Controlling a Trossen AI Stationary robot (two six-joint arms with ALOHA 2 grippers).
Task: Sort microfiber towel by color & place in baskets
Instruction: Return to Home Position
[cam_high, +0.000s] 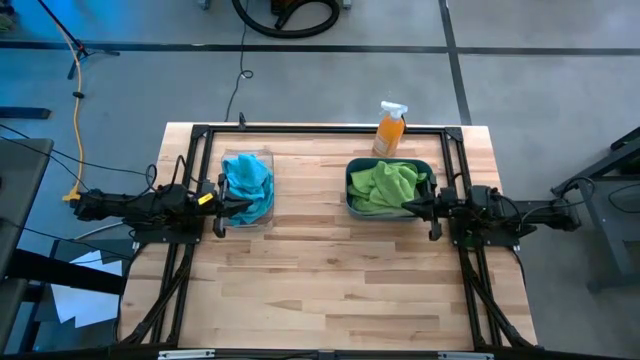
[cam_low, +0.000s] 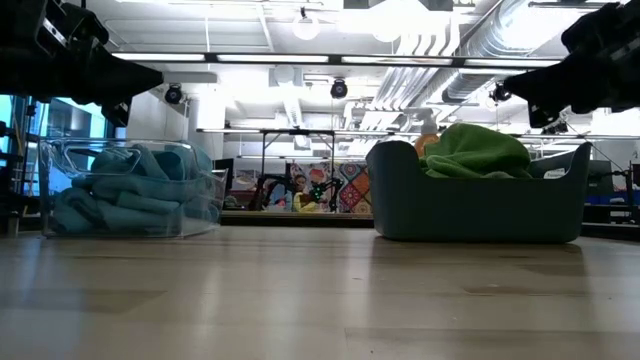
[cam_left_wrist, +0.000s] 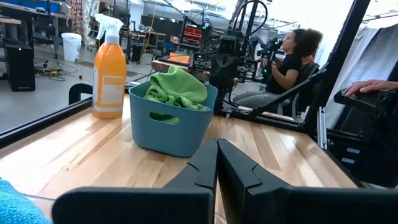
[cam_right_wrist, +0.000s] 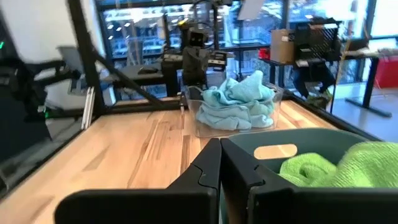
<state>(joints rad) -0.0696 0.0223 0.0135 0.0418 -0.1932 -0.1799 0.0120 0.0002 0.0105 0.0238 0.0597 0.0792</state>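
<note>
1. Blue microfiber towels (cam_high: 247, 182) fill the clear bin (cam_high: 262, 156) on the table's left half. Green microfiber towels (cam_high: 385, 185) are heaped in the teal-grey tub (cam_low: 470, 215) on the right half, rising above its rim. No towel lies loose on the wooden table (cam_high: 330, 280), so the sorting looks finished.
2. Left gripper (cam_left_wrist: 217, 148) sits at the clear bin's outer side, fingers pressed together and holding nothing. Right gripper (cam_right_wrist: 221, 146) sits at the tub's outer edge, likewise clenched and empty.
3. Nothing is left, as I judge it: both arms are already at rest. Each arm should stay as it is. That way no finger catches a rim or snags a towel fold and drags it out. The right arm needs the most care, since the green heap stands proud of the tub.
4. Orange spray bottle (cam_high: 391, 128) stands behind the tub, out of both arms' way.
5. Writing: the bottle carries a pale label panel, but nothing on it can be read.
</note>
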